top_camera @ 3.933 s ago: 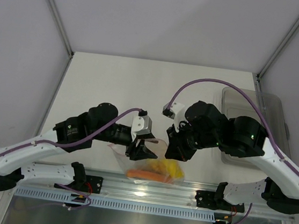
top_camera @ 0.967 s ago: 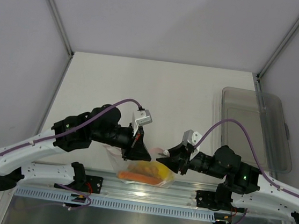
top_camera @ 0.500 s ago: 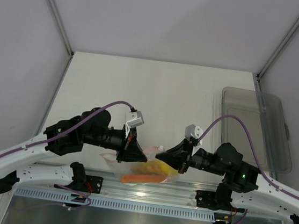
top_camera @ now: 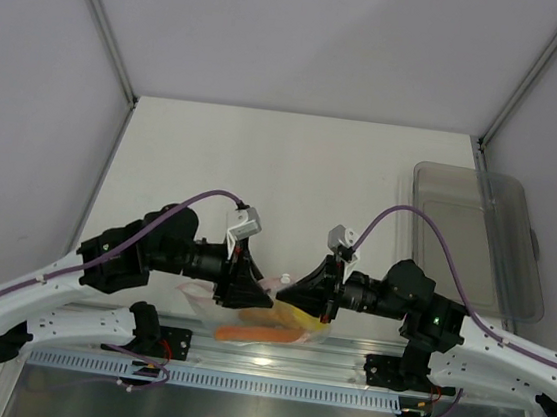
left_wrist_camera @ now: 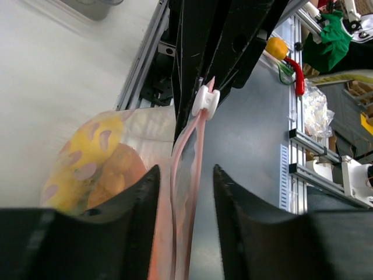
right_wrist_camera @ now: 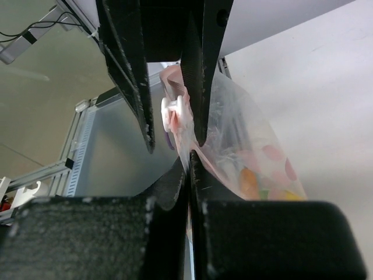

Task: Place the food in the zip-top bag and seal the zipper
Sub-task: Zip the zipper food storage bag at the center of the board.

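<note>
Zip-top bag [top_camera: 209, 306]: at middle of near edge of bench [top_camera: 293, 170], between both arms. Food [left_wrist_camera: 81, 166] inside bag: yellow spotted piece, orange pieces.

Zipper [left_wrist_camera: 201, 125]: pink strip, white slider [left_wrist_camera: 205, 102] on it.

Right end effector [right_wrist_camera: 187, 162]: clenched on zipper strip, fingers pressed together just beside slider.

Left end effector [left_wrist_camera: 185, 170]: released, fingers apart either side of strip, gap visible on both sides.

Grey-clear tray [top_camera: 476, 241]: along right edge of bench, well apart from bag.
</note>
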Available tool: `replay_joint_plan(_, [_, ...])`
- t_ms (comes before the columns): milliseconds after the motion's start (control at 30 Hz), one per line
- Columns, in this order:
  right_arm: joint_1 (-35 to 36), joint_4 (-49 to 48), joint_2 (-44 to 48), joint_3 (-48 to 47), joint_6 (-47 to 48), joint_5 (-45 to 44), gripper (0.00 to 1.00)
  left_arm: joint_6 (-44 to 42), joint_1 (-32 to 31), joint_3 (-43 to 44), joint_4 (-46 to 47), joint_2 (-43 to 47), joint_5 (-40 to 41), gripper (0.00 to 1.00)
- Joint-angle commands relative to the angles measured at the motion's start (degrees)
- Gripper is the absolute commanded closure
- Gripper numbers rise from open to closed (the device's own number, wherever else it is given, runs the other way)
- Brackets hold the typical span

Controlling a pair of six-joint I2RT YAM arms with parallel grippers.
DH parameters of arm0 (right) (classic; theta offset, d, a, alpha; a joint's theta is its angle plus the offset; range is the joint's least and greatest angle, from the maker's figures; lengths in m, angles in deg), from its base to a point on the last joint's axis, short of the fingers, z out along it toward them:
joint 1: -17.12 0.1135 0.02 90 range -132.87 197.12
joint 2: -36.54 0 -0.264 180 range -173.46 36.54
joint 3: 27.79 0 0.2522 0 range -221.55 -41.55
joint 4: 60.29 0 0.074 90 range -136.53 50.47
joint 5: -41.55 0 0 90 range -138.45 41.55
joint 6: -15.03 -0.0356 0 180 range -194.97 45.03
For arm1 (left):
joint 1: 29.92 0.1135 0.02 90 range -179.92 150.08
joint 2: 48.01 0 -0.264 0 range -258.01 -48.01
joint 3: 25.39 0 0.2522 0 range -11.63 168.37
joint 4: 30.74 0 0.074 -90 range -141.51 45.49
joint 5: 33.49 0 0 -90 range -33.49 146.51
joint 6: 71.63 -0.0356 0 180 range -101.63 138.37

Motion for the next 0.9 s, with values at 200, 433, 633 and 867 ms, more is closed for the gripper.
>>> replay_joint_plan(200, [-0.1,-0.4,2.6,-4.2,-0.7,1.7,1.00,-1.0,0.1,-0.5,2.3,-2.5,-0.7,0.99])
replay_joint_plan(433, [-0.1,0.3,2.6,-4.8,1.0,3.4,0.83,-0.1,0.1,-1.0,4.9,-2.7,-2.2,0.99])
replay_joint_plan(633, [-0.2,1.7,0.5,-5.4,1.9,3.8,1.00,-0.3,0.1,-0.8,4.7,-2.4,-2.3,0.99])
replay_joint_plan(867, [-0.2,0.5,0.4,-4.3,1.5,-0.9,1.00,-1.2,0.1,0.1,3.0,-1.4,-1.2,0.88])
